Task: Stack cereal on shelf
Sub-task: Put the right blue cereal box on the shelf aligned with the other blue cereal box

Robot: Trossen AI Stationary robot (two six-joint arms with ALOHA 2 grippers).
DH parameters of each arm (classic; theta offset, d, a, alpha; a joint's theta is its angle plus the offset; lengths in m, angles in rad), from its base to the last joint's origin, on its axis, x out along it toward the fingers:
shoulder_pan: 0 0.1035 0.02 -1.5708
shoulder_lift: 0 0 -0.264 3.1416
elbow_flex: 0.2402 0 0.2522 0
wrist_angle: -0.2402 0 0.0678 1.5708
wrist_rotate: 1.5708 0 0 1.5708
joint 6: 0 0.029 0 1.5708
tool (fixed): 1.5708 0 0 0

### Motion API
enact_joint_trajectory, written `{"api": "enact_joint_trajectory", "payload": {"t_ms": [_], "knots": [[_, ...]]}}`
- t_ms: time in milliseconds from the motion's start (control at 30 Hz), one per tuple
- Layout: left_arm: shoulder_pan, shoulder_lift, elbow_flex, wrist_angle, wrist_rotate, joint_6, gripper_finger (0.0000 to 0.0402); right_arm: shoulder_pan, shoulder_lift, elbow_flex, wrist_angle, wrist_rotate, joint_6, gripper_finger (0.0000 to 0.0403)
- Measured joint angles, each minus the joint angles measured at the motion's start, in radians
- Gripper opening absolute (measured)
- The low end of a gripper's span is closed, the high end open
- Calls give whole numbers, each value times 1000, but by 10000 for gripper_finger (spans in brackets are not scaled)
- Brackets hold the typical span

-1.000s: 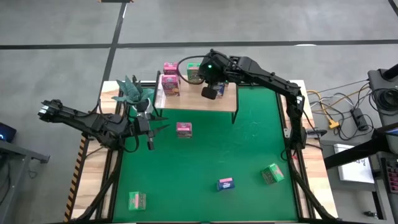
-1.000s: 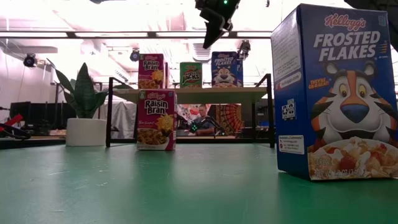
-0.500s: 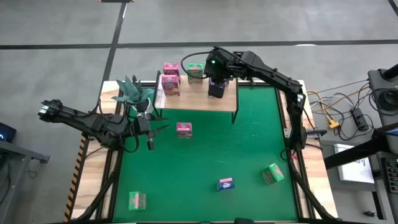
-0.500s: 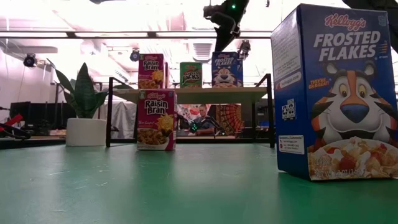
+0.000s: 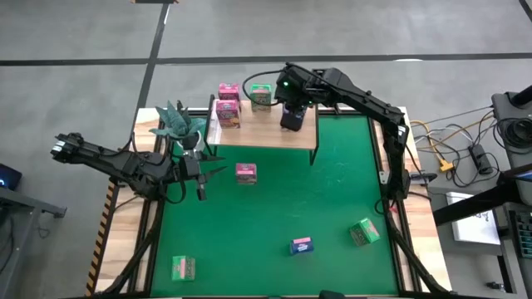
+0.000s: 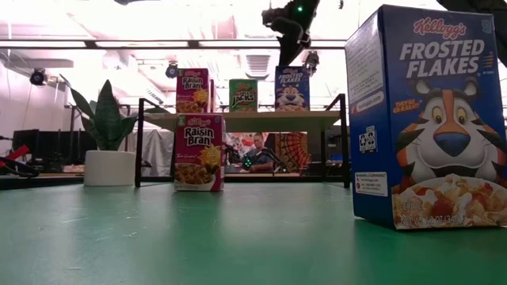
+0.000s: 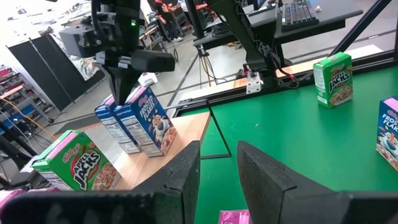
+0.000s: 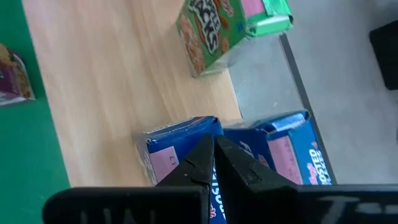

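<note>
Overhead, bright ceiling lights (image 6: 119, 24) glare above green mat (image 5: 274, 208).

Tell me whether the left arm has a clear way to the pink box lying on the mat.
Probably yes: the left claw hangs open beside the pink box, with only bare green mat between them.

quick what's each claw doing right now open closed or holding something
Left claw: open, holding nothing, above the green mat.
Right claw: closed, empty, between two blue cereal boxes on the shelf.
</note>
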Motion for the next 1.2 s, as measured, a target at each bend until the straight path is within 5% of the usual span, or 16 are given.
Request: {"api": "enact_joint_trajectory", "payload": {"t_ms": [1200], "knots": [[0, 0, 0, 0, 0, 0, 88, 6, -5, -2, -32, 62, 9, 9]]}}
